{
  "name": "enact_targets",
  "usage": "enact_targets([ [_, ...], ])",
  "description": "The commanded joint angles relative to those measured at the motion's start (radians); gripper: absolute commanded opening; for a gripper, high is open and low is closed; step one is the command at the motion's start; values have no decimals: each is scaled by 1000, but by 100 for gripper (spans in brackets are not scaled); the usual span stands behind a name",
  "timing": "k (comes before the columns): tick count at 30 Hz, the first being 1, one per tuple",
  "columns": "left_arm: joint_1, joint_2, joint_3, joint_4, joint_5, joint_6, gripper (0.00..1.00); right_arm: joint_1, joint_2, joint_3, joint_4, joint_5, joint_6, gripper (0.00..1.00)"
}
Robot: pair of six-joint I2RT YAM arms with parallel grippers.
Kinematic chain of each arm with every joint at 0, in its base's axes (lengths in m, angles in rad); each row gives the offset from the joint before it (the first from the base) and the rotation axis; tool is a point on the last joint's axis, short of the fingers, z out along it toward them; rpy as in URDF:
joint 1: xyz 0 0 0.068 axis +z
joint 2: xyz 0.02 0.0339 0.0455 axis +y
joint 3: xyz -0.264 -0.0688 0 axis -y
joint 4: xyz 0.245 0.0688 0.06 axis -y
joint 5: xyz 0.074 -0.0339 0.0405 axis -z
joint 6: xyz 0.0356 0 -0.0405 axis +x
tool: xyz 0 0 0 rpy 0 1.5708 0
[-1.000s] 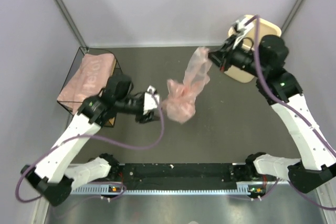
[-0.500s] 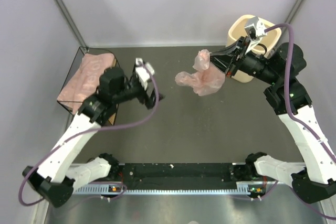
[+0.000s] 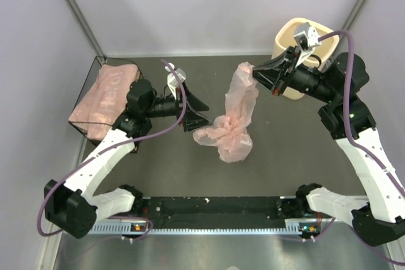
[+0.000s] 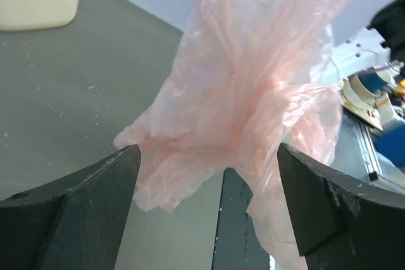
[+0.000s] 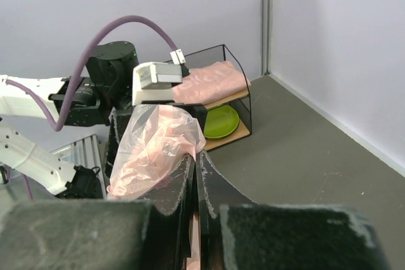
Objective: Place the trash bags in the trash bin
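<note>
Black-fingered left gripper [image 3: 196,114] stands wide and empty beside the translucent pink film bag [image 3: 233,124], which dangles over mid-table — its top pinched in the clenched right gripper [image 3: 255,72], short of the cream plastic bin [image 3: 286,32]. The long trailing tail may snag the rim and hang outside.

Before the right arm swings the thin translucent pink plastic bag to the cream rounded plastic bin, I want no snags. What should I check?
1. Hold: right gripper shut on the pink plastic bag, pinching its top edge: ok.
2. Release: left gripper jaws wide open: ok.
3. Clearance: left fingers free of the film: cannot tell; it hangs between them in the wrist view.
4. Target: cream plastic bin upright: ok.
5. Bin mouth unobstructed: cannot tell; the right wrist covers part of it.
6. Bag's lower end off the grey table: cannot tell.
</note>
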Motion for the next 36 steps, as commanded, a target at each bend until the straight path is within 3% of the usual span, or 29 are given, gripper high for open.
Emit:
enact_targets([
  [1,0,-11,-32,261,167,-153,93,2,-21,13,33,-10,11,0],
  [5,2,-39,-47,312,179,-234,90,2,-23,13,27,5,14,0],
  [9,5,-85,-25,180,109,-159,98,2,-26,10,27,31,19,0],
  [11,-1,-103,41,-29,69,31,99,2,-26,8,29,48,23,0],
  [18,-76,-102,171,-286,-242,442,99,2,-28,-19,44,92,45,0],
  [22,-126,-33,261,-453,-240,866,98,2,-20,-19,53,89,54,0],
  [26,-161,86,383,-679,-206,1116,98,2,-17,-16,52,97,54,0],
  [29,-193,114,391,-705,-267,1184,86,2,-21,-15,50,106,55,0],
  [30,-193,119,382,-705,-314,1193,73,2,-23,-13,43,106,54,0],
  [33,-192,113,362,-718,-409,1204,57,1,-44,-19,15,143,31,0],
  [36,-121,82,366,-730,-385,1195,27,1,-69,-32,-42,224,-21,0],
])
